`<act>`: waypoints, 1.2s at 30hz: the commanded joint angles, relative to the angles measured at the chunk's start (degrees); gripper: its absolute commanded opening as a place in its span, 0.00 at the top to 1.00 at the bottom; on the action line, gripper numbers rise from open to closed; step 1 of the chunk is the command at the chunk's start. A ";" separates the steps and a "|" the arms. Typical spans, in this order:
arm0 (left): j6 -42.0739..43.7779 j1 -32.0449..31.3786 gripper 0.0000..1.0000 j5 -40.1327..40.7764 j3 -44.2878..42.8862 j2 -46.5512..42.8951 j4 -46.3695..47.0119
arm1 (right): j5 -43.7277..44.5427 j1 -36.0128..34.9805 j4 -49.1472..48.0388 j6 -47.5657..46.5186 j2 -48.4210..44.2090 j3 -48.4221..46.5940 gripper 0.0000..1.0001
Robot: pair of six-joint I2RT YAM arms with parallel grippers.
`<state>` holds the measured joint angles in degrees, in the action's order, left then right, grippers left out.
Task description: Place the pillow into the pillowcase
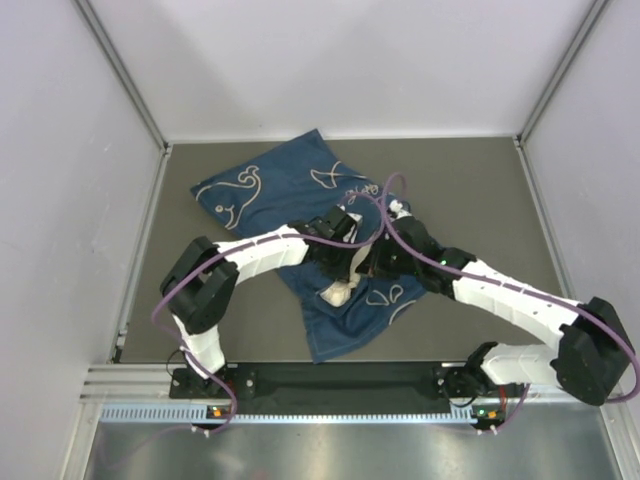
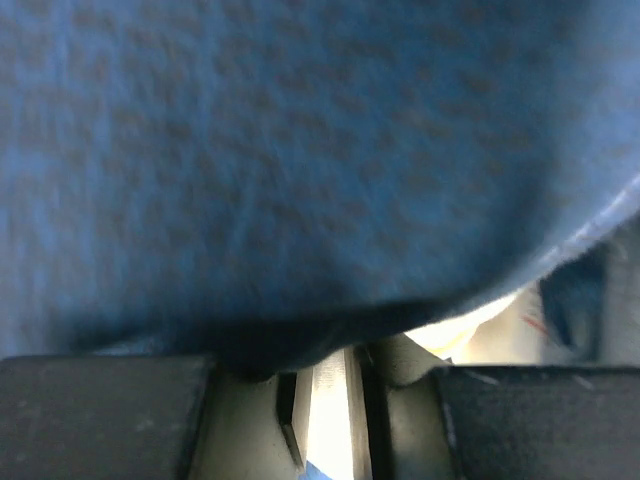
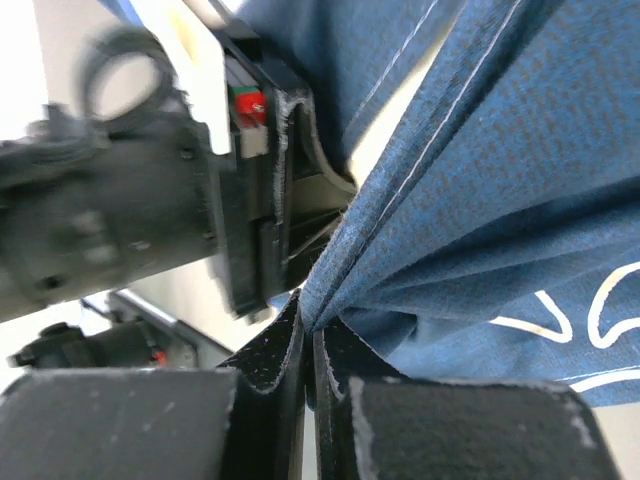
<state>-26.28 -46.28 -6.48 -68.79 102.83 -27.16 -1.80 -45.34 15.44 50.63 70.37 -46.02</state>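
Over table (image 1: 480,200) centre, right hand (image 3: 308,338) angled inward, clamping pillowcase (image 3: 500,200) fold; left hand (image 2: 325,400) grip unclear

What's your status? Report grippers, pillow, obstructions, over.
Right gripper shut on pillowcase fold. Left gripper under the fabric, grip unclear. Pillow mostly covered, cream patch showing. Both grippers crowded together over it.

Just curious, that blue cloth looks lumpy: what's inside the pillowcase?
A cream-white pillow: only a small patch peeks out from the folds. The rest is covered by the blue pillowcase fabric, so how far in it sits cannot be seen.
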 commanded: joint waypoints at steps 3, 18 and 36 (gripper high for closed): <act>-0.09 0.14 0.78 1.47 -1.78 9.58 7.29 | -15.68 9.10 -3.93 1.84 -8.66 -7.41 1.00; -0.08 1.20 0.82 4.46 -0.82 7.84 6.94 | -32.03 29.34 0.10 1.15 -10.17 -18.74 1.00; 2.29 1.19 0.60 4.55 -6.18 -23.44 -7.56 | -17.90 33.38 11.27 -15.29 -9.73 -12.25 0.17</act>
<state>-24.82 -44.64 -0.54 -75.66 84.64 -32.67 -24.47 -14.37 25.26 39.94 60.07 -57.28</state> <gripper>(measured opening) 0.392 0.825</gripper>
